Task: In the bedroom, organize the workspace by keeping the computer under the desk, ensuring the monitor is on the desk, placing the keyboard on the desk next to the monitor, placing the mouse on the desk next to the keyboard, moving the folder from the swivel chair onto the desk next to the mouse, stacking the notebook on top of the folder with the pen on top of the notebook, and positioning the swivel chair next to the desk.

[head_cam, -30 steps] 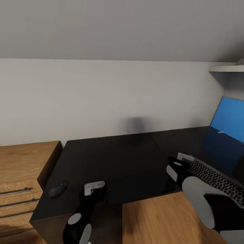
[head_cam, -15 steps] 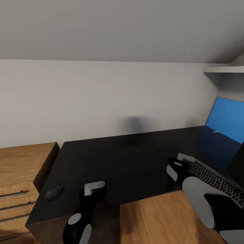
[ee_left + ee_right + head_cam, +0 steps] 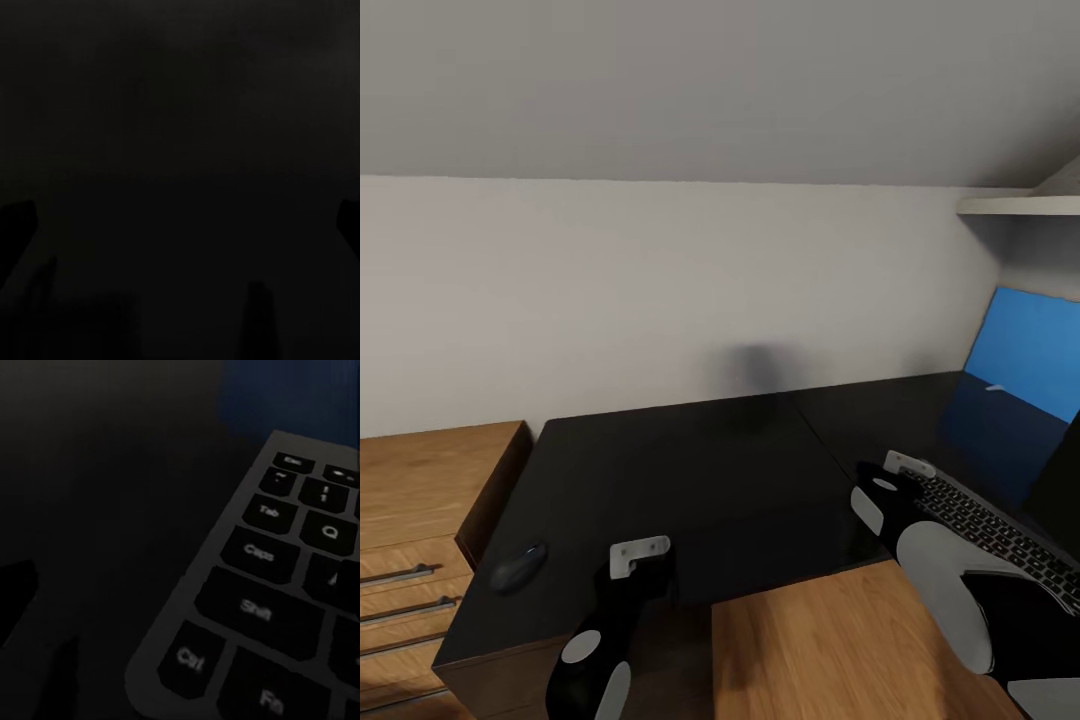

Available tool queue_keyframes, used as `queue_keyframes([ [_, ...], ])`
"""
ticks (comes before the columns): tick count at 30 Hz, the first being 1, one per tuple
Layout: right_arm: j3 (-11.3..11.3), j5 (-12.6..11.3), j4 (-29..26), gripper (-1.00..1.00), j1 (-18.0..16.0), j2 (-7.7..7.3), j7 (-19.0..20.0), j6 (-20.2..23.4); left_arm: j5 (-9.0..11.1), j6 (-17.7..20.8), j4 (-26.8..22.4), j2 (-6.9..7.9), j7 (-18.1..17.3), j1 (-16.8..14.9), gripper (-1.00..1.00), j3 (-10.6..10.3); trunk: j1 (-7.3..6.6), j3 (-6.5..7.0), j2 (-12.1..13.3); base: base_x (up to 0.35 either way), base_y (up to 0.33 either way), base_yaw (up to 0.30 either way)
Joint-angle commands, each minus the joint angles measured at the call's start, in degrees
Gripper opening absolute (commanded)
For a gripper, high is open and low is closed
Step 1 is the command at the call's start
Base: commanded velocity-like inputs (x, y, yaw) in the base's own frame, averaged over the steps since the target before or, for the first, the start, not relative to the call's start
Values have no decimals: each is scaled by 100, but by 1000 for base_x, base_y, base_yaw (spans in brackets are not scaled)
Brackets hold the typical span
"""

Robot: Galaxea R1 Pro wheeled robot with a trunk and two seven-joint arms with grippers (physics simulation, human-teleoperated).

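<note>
A: What sits on the tabletop [image 3: 690,470]?

B: The glossy black top of the desk spreads across the middle of the head view. The mouse [image 3: 518,567] lies near its left front corner, well apart from everything else. The keyboard [image 3: 1000,535] lies at the right end, and the right wrist view shows its corner keys, Ctrl, Shift and Caps, with the keyboard [image 3: 285,607] flat on the dark surface.

A: And the blue panel?

B: A bright blue rectangle [image 3: 1028,352] stands tilted at the far right beyond the keyboard, with its reflection on the black top. What it is cannot be told.

A: Where are the arms?

B: The left gripper [image 3: 640,560] hangs over the front edge of the tabletop, to the right of the mouse and not touching it. The right gripper [image 3: 895,475] is at the keyboard's near left corner. Whether either pair of jaws stands wide or narrow cannot be told; the left wrist view is almost wholly dark.

A: Anything beside the desk?

B: A light-wood cabinet [image 3: 420,500] with long bar handles stands at the left, against the desk's end
</note>
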Motion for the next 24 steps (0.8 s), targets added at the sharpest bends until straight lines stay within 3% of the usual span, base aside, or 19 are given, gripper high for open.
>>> queue_keyframes([
  [1, -22, -37, 3, 100, -4, 2, 8, -52, 61, 18, -7, 1, 53, -4, 100, -9, -1, -6, -3, 0, 0, 0],
  [17, -22, -28, 0, 100, -4, 1, 8, -57, 62, 10, 17, 1, 49, -4, 100, -9, -1, 14, -3, 0, 0, -30],
  [24, -22, -28, 1, 100, -4, 2, 13, -57, 63, -6, 35, 1, 47, -4, 100, -9, -154, 144, 278, 0, 0, -15],
])
